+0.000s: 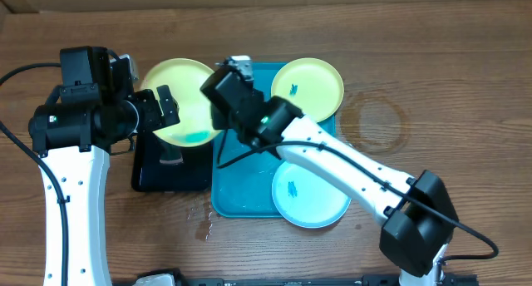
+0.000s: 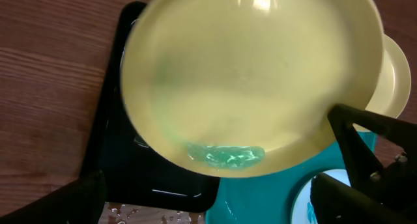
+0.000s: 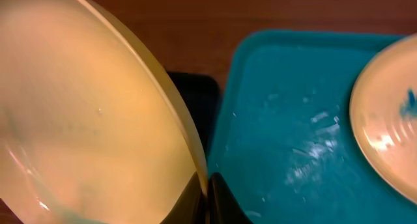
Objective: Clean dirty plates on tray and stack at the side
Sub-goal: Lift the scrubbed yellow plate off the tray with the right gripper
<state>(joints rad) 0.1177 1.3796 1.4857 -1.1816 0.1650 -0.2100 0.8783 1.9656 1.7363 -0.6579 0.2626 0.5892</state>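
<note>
My right hand (image 3: 207, 199) pinches the plate (image 3: 85, 120) rim, my left hand (image 1: 169, 107) is wide. I should hold the tilt so the puddle (image 2: 225, 156) drains over the black tray (image 1: 170, 175).

Soft, even light falls from above; the overhead view is sharp with faint shadows. Both wrist views are dimmer and blurred: the yellow plate (image 2: 247, 74) glares at 12 o'clock, the tray (image 3: 273, 74) glints wetly.

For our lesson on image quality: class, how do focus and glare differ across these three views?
Overhead: sharp and evenly lit, with water drops glinting on the table. Left wrist: the lifted plate is soft, with glare on its top rim. Right wrist: that plate fills the left, badly out of focus; the tray shows a wet sheen.
</note>
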